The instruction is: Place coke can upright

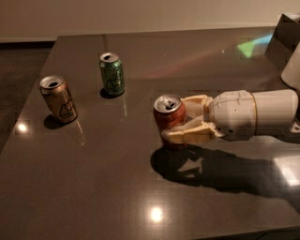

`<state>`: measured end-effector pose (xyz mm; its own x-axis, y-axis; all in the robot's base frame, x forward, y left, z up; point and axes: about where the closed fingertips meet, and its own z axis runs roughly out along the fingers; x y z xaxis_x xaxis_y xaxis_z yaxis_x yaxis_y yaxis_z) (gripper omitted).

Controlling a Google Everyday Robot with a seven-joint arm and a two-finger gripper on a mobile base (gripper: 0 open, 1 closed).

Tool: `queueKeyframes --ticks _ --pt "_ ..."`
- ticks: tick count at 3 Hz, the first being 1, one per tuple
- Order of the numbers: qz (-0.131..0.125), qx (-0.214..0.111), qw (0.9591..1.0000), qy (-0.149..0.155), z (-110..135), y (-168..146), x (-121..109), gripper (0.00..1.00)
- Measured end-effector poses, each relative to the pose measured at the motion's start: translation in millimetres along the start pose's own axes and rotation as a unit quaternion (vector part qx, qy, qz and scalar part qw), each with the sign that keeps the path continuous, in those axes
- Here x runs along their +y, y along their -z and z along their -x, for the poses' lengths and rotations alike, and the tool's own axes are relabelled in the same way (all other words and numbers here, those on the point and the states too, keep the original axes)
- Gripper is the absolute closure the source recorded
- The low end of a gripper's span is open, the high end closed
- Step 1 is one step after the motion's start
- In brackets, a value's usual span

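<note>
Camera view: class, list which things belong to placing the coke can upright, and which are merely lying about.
Belongs to the job: coke can, roughly upright; gripper, clamped on it, over the middle of the table.
Lying about: green can and golden-brown can, standing apart, left in the view.

Plastic claw [176, 119] around metal coke can [165, 114], glossy table [89, 168].

tabletop [93, 187]: dark, glossy, lamp glints | green can [112, 74]: upright, top open, back left | golden-brown can [58, 98]: upright, near left edge, apart from green can | both cans well left of pincer [176, 119] at centre-right | dark boxy object [283, 40]: far right corner, possibly a bin | pale wall [140, 14] behind
</note>
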<state>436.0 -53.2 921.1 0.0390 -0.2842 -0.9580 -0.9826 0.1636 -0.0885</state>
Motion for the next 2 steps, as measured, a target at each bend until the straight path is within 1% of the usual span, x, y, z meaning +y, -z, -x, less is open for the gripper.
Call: queueKeyframes --ticks 1,2 --pt "0.009 -0.026 0.9996 0.006 -4.2 -0.6 1.4 1.0" --pt "0.013 -0.037 0.9992 0.008 -5.9 -0.8 1.9 1.0"
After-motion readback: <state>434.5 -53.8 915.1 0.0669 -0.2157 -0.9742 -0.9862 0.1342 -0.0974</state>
